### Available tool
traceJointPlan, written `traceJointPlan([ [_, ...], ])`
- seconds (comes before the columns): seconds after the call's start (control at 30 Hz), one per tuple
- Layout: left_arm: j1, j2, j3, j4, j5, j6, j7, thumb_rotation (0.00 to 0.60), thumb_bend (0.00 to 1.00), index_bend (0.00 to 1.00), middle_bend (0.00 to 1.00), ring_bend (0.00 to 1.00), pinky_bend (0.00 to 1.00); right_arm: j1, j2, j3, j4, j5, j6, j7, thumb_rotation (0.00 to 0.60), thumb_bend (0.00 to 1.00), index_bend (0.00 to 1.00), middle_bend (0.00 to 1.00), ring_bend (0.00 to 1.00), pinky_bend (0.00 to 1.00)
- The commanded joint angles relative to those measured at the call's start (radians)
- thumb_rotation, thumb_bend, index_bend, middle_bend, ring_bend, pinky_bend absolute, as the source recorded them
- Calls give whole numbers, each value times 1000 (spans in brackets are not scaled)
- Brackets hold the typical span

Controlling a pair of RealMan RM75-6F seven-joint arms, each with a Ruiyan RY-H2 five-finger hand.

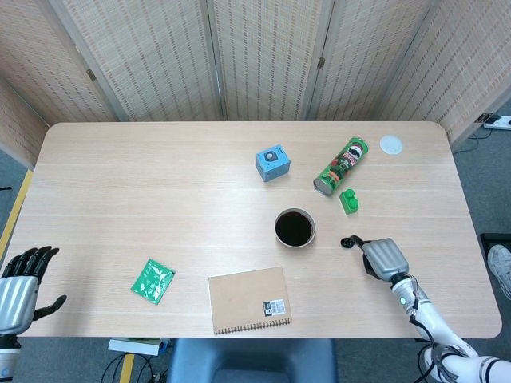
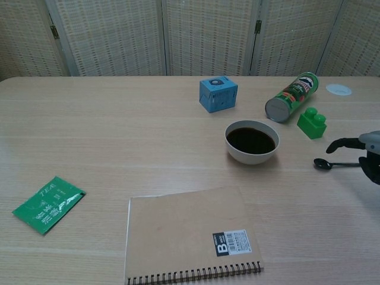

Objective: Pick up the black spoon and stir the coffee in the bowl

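Note:
The black spoon (image 1: 349, 241) (image 2: 322, 164) lies flat on the table to the right of the white bowl (image 1: 295, 227) (image 2: 251, 141), which is full of dark coffee. Its handle points right, away from the bowl. My right hand (image 1: 382, 257) (image 2: 367, 149) hovers over the handle end, hiding most of the handle in the head view. Its fingers (image 2: 342, 143) are spread above the spoon and hold nothing. My left hand (image 1: 20, 284) hangs off the table's front left corner with its fingers apart and empty; the chest view does not show it.
A green brick (image 1: 348, 201) (image 2: 312, 122) and a lying Pringles can (image 1: 340, 165) (image 2: 290, 97) sit just behind the spoon. Further off are a blue box (image 1: 272, 162), a white lid (image 1: 390, 144), a notebook (image 1: 248, 298) and a green tea packet (image 1: 152, 281).

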Motion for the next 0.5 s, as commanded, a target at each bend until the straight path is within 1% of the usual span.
traceJointPlan([
  [0.03, 3, 1, 1, 0, -2, 2, -1, 600, 207, 183, 177, 140, 190, 9, -11, -2, 8, 8, -11, 4, 600, 968, 189, 1000, 1000, 1000],
  [0.5, 9, 3, 1, 9, -6, 3, -11, 600, 207, 183, 175, 140, 190, 41, -46, -20, 41, 34, -39, -4, 600, 969, 189, 1000, 1000, 1000],
])
